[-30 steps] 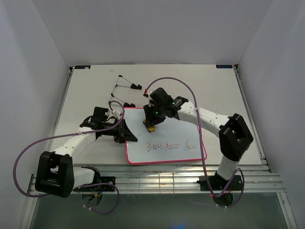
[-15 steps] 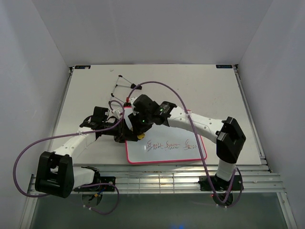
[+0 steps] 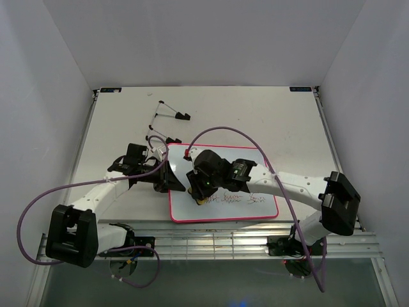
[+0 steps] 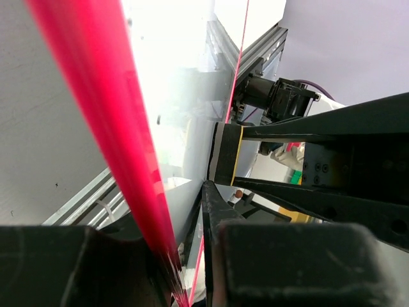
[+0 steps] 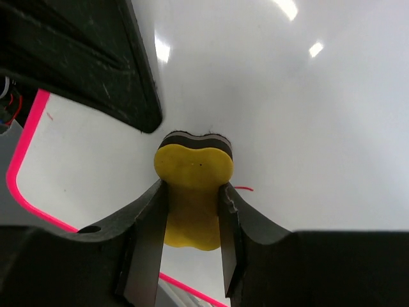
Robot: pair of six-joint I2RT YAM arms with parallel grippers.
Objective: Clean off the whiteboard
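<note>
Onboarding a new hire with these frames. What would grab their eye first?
The yellow eraser pinched in the right hand stands out first, pressed on the whiteboard near its left end, beside a row of dark handwriting. Next comes the left hand, clamped on the board's left side. Its pink border streaks blurred across the left wrist view.

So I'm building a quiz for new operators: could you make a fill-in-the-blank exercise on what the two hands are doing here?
The right hand is shut on a small ____ sponge eraser.
The left hand clamps the large flat white whiteboard with a pink-red border by its ____ edge.
The dark handwriting runs from the eraser towards the board's ____ side.
Missing words: yellow; left; right.
</note>
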